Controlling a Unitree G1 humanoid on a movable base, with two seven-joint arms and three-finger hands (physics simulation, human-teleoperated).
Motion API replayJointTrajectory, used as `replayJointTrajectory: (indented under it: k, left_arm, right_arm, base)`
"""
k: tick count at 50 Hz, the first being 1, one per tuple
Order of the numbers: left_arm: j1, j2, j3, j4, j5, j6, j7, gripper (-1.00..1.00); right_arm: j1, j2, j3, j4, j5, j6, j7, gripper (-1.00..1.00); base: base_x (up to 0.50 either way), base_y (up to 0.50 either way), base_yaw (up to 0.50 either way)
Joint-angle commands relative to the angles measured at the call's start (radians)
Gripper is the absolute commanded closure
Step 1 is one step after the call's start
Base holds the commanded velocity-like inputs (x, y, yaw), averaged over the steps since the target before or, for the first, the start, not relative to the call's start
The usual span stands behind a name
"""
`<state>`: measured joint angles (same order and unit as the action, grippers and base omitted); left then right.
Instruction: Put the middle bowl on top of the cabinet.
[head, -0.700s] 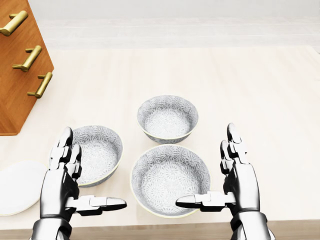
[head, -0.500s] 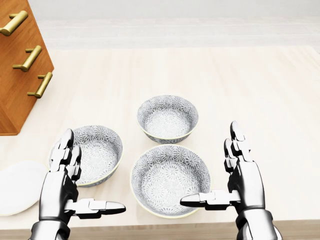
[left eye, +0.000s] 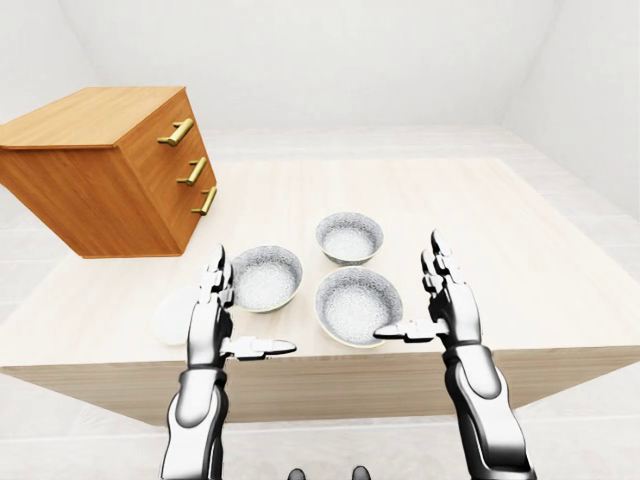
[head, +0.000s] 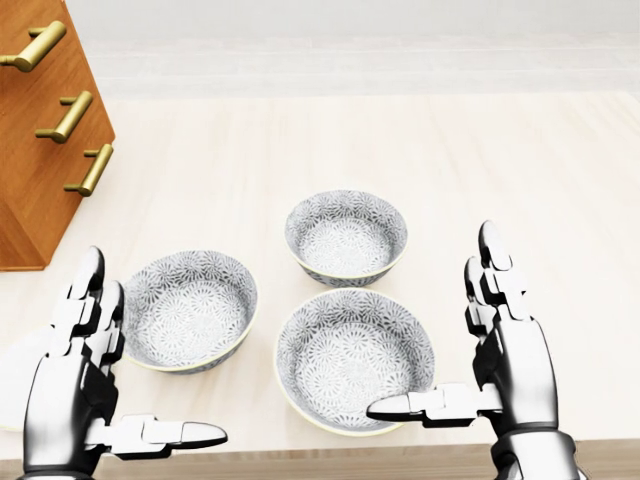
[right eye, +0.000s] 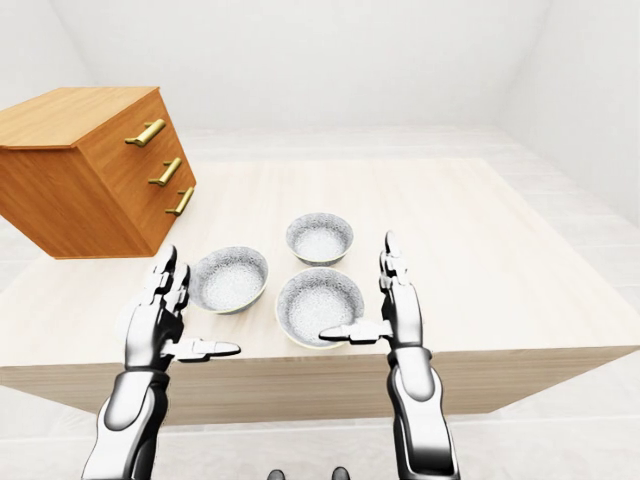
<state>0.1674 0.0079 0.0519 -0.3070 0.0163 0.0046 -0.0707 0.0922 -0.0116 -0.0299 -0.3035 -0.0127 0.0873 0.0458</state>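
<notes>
Three grey patterned bowls stand on the light wooden table (head: 500, 160). In the head view one bowl (head: 190, 308) is at the left, one (head: 346, 236) is higher in the middle, and the largest (head: 355, 357) is lowest. My left hand (head: 145, 360) hovers open at the left bowl's lower left. My right hand (head: 430, 325) is open just right of the lowest bowl, thumb over its rim. Neither hand holds anything. The wooden cabinet (left eye: 110, 165) with brass handles stands at the upper left, its flat top (left eye: 90, 112) bare.
A white plate (left eye: 172, 318) lies left of the bowls, mostly hidden behind my left hand in the head view. The table's near edge (head: 320, 455) runs along the bottom of the head view. Pale floor and walls surround the table.
</notes>
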Motion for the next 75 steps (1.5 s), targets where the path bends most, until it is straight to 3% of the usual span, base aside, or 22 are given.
replayJointTrajectory:
  k: [1,2,5,6,7,9,13,22,29,55,71,75]
  left_arm:
    - [0.042,0.003,0.034,-0.126,-0.007,0.033,0.001,-1.0]
    - [0.046,0.004,0.042,-0.151,-0.022,0.053,-0.008,-1.0]
    - [0.06,0.001,0.051,-0.186,-0.039,0.072,-0.027,-1.0]
    - [0.063,-0.004,0.05,-0.188,-0.032,0.066,-0.025,-1.0]
    - [0.066,-0.009,0.041,-0.178,-0.002,0.041,-0.01,-1.0]
    - [0.068,-0.012,0.031,-0.159,0.009,0.027,-0.013,-1.0]
    - [0.056,-0.007,0.035,-0.161,-0.009,0.065,-0.029,-1.0]
    - [0.054,-0.005,0.037,-0.14,0.002,0.065,-0.038,-1.0]
    - [0.064,-0.007,0.037,-0.162,-0.003,0.083,-0.047,-1.0]
    - [0.064,-0.01,0.044,-0.147,0.004,0.073,-0.052,-1.0]
    - [0.045,-0.007,0.047,-0.132,0.0,0.083,-0.058,-1.0]
    - [0.046,-0.007,0.045,-0.118,0.006,0.07,-0.054,-1.0]
  right_arm:
    - [0.043,0.005,0.014,-0.08,-0.005,0.0,0.005,-1.0]
    - [0.047,0.006,0.018,-0.081,-0.009,0.0,0.006,-1.0]
    - [0.054,0.007,0.023,-0.083,-0.017,-0.008,0.002,-1.0]
    - [0.055,0.007,0.023,-0.086,-0.015,-0.007,0.004,-1.0]
    - [0.056,0.007,0.023,-0.09,-0.013,-0.005,0.006,-1.0]
    - [0.056,0.006,0.023,-0.095,-0.012,-0.002,0.007,-1.0]
    - [0.055,0.005,0.017,-0.117,-0.005,0.0,0.01,-1.0]
    - [0.071,0.004,0.008,-0.129,0.002,0.0,0.019,-1.0]
    - [0.082,0.004,0.006,-0.153,0.004,0.0,0.024,-1.0]
    - [0.095,0.007,-0.013,-0.213,0.002,0.0,0.047,-1.0]
    - [0.091,0.006,-0.009,-0.201,0.002,0.0,0.053,-1.0]
    - [0.091,0.006,-0.01,-0.197,0.003,0.0,0.054,-1.0]
  base:
    - [0.0,0.38,0.0]
    - [0.0,0.5,0.0]
    - [0.0,0.5,0.0]
    - [0.0,0.5,0.0]
    - [0.0,0.5,0.0]
    - [0.0,0.5,0.0]
    - [0.0,0.5,0.0]
    - [0.0,0.5,0.0]
    - [0.0,0.5,0.0]
    - [0.0,0.5,0.0]
    - [0.0,0.42,0.0]
    - [0.0,0.0,0.0]
